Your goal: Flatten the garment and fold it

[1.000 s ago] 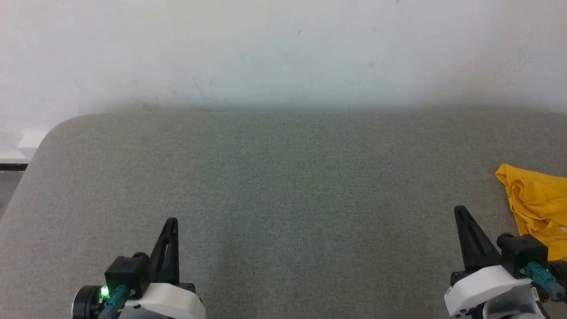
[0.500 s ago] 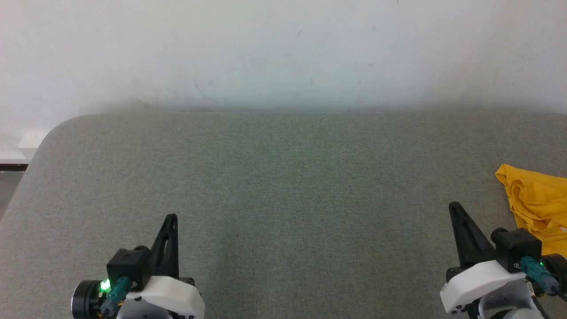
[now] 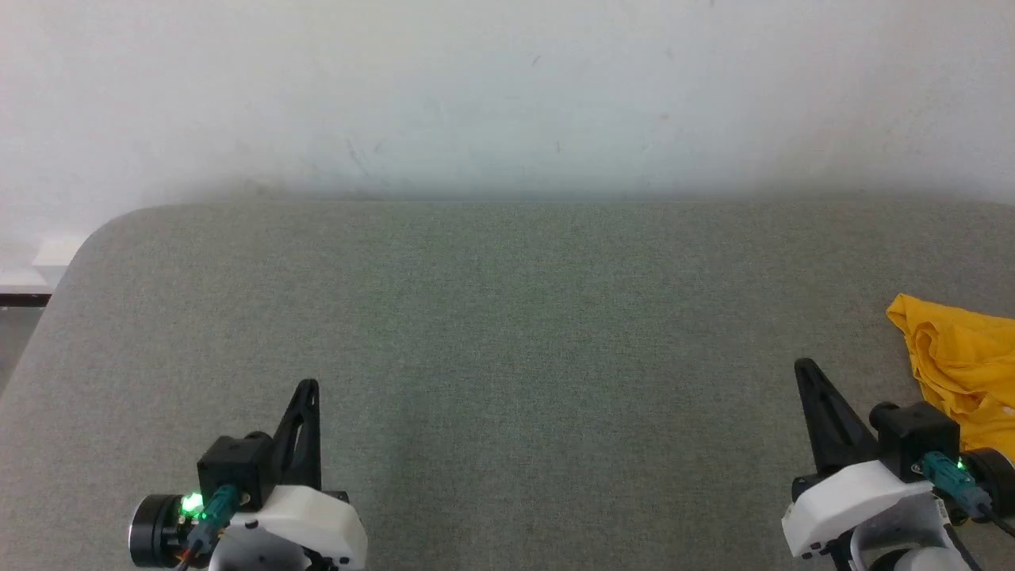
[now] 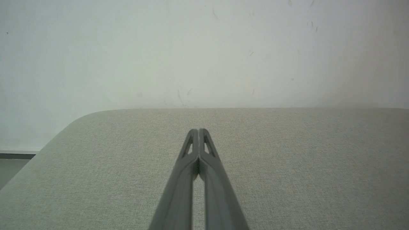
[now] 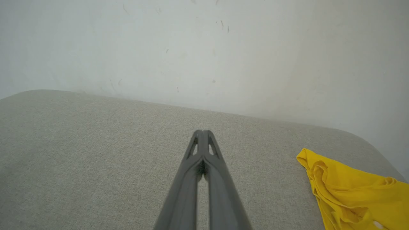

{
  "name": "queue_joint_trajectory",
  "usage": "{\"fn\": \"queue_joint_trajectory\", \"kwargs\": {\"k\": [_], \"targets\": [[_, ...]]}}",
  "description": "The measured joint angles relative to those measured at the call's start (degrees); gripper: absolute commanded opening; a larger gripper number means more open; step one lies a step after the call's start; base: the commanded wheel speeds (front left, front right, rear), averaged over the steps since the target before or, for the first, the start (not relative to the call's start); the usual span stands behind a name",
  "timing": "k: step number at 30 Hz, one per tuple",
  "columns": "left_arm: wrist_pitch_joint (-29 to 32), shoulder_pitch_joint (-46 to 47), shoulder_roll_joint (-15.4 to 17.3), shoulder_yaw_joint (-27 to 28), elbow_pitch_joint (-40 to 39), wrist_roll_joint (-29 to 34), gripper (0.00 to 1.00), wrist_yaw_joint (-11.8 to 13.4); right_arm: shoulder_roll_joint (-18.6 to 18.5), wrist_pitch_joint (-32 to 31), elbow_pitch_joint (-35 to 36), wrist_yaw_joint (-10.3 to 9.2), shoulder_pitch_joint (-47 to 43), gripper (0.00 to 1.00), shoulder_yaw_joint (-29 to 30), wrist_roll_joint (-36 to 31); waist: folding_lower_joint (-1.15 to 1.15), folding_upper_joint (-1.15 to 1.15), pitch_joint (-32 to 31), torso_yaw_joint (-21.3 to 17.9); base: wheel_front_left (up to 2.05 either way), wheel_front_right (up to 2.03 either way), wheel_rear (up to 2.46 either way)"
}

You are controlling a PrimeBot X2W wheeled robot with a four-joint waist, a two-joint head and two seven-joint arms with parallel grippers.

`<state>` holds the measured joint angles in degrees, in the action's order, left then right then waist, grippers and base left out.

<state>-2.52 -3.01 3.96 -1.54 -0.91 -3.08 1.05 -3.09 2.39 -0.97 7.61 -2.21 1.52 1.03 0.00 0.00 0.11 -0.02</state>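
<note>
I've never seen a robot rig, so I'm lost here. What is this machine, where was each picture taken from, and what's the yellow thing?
It's a two-armed robot facing a grey table. One picture comes from its head, looking down; the other two come from a camera on each wrist, looking along that arm. The left fingers and right fingers are pressed shut and hold nothing. The yellow thing is a crumpled T-shirt lying near the table's right end, apart from the fingers.

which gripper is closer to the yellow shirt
Right. The right gripper is just left of the yellow shirt, not touching it; the left gripper is far off to its left.
</note>
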Motion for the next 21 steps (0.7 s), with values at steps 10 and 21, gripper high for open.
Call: {"fn": "queue_joint_trajectory", "kwargs": {"k": [10,21], "targets": [[1.1,1.2,-0.3,0.6,0.3,1.2,0.0,-0.4,0.0,-1.1,0.3,0.0,0.8,0.0,-0.6,-0.1,0.0,0.0,-0.1,0.0,0.0,0.0,0.0],[2.4,2.1,-0.8,1.3,0.7,2.5,0.0,-0.6,0.0,-2.3,0.6,0.0,1.2,0.0,-1.4,-0.6,0.0,0.0,-0.1,0.0,0.0,0.0,0.0]]}}
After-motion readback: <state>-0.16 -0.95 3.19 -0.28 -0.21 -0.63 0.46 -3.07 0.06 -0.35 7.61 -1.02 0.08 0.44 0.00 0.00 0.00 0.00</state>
